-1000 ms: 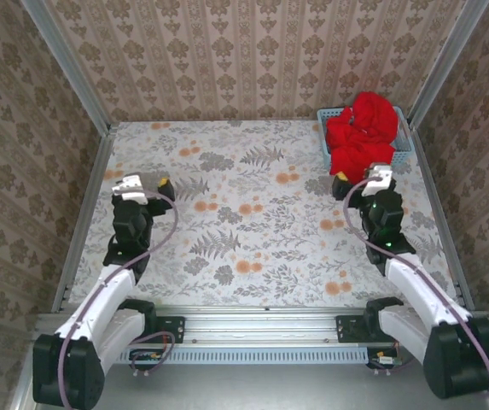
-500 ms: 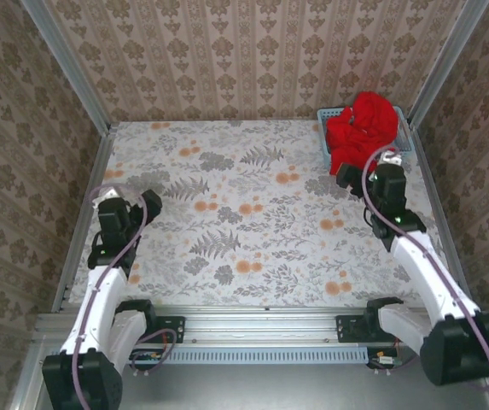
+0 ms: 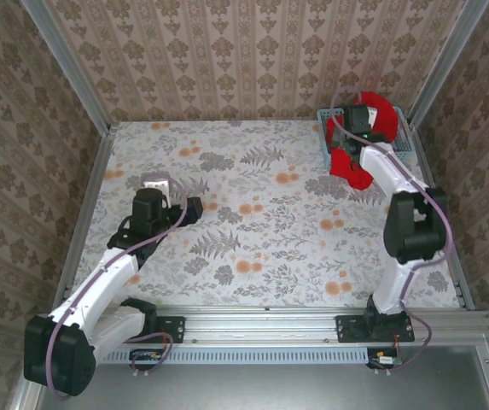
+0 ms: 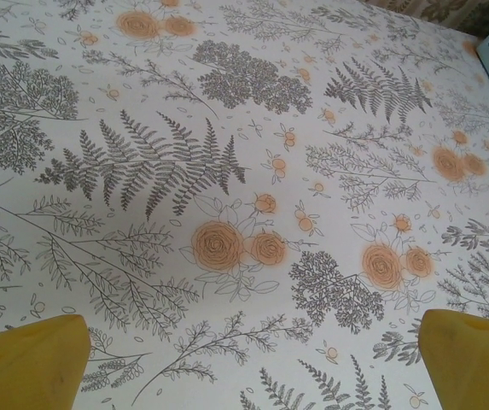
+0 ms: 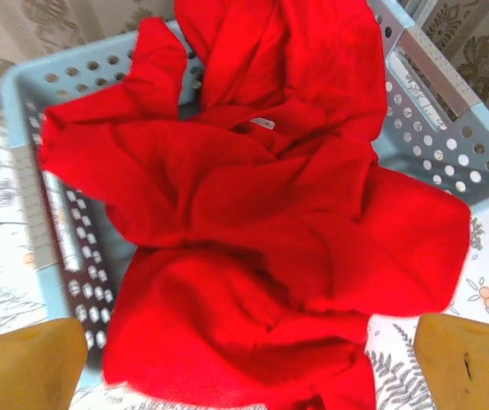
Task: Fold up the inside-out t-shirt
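My right arm is stretched far forward, elbow bent high, forearm running to the far right corner of the worktop (image 4: 227, 128). There my right pincer (image 5: 244, 371) hangs over the shirt (image 5: 253, 231), released and spread wide, gripping nothing (its two yellow fingertips (image 5: 26, 367) sit apart at either side of the cloth).

My left arm lies low, reaching forward and to the right over the left-middle of the worktop. My left pincer (image 4: 248, 376) is released wide too, with only the bare floral surface below it.

The shirt is a crumpled red heap in the basket (image 5: 432, 128), spilling over its near rim onto the worktop. A small white tag (image 5: 261, 124) shows on the cloth, too small to read.

I count one shirt, one basket and two arms.
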You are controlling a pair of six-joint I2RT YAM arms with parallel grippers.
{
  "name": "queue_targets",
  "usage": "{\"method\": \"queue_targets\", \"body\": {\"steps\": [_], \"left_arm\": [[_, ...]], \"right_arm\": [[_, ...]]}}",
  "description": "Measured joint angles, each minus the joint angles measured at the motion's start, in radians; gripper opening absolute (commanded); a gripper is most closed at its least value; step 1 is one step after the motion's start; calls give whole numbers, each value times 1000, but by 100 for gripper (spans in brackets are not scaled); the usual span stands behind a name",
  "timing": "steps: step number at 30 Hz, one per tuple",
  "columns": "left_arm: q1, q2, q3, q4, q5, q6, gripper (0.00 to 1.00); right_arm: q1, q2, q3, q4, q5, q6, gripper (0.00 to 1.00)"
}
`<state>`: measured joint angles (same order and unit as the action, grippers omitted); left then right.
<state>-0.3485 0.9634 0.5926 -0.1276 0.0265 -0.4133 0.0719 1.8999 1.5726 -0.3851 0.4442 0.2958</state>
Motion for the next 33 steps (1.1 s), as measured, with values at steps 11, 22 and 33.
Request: {"method": "queue_targets", "body": {"steps": [11, 22, 33], "left_arm": [[0, 1, 0, 0, -12, 26, 100], [0, 12, 0, 0, -15, 26, 100], [-5, 13, 0, 0, -23, 26, 100]], "right_arm": [[-28, 327, 346, -180, 17, -40, 100], [-81, 541, 624, -337, -3, -48, 88], [-95, 608, 739, -401, -56, -66, 23]]}}
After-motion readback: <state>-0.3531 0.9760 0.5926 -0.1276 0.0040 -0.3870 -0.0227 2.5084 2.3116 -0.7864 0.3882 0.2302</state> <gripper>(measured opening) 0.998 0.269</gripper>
